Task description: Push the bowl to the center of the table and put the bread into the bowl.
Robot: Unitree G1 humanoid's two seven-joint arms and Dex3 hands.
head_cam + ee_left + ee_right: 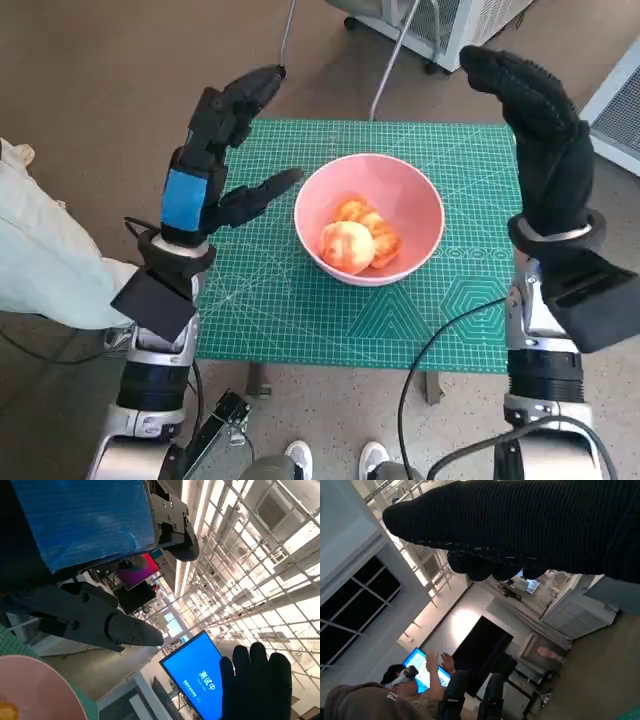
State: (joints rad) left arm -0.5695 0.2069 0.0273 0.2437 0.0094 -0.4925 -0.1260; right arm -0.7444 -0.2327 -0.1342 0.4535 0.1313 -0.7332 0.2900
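My left hand (212, 160) hangs above the left part of the green mat (270, 300), fingers apart and holding nothing, its thumb pointing toward the pink bowl (369, 218) without touching it. My right hand (535, 125) is raised over the mat's far right corner, its gloved fingers stretched out and empty. The bowl sits near the middle of the mat, between my hands, and the bread (356, 240) lies inside it. At my left, a person's pale trouser leg (45, 260) shows beside the table.
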